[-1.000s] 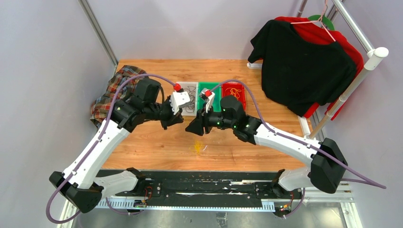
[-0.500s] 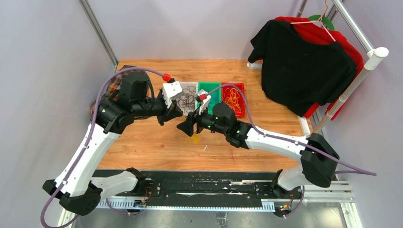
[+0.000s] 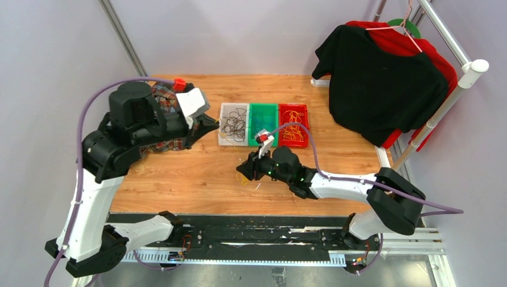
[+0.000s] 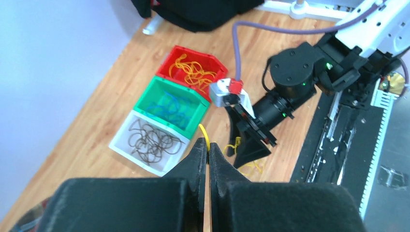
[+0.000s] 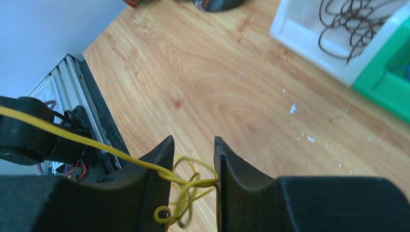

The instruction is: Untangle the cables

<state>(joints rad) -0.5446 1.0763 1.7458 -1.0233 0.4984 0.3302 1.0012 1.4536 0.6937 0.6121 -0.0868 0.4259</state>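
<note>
Looking down from the top view, the left hand point(image 3: 212, 124) is held high above the wooden surface point(image 3: 179, 179), close to the white bin point(image 4: 138, 160). The right hand point(image 3: 245, 170) is low over the middle of the surface. In the left wrist view the left hand's fingers point(image 4: 198, 154) are pressed together, pinching a single yellow cable point(image 4: 205, 131) whose loop rises just past the tips. Below it, the right hand is held nearly level, with a yellow tangle point(image 4: 254, 167) hanging at its fingers above the surface in front of the bins.

In the right wrist view the right hand's jaws stand apart with the tangle between them. A yellow strand runs from the knot across the left finger point(image 5: 159, 164) and off to the upper left. Whether the pads press on the tangle cannot be told.

Three bins sit side by side, touching:
- The white bin holds dark cables point(image 4: 152, 142).
- The green bin point(image 4: 196, 104) holds blue cables point(image 4: 169, 104).
- The red bin point(image 4: 215, 65) holds yellow cables point(image 4: 193, 70).

A plaid cloth point(image 3: 160, 94) lies at the far left, partly hidden by the left arm. A black shirt point(image 3: 382, 84) hangs on a rack at the right.
</note>
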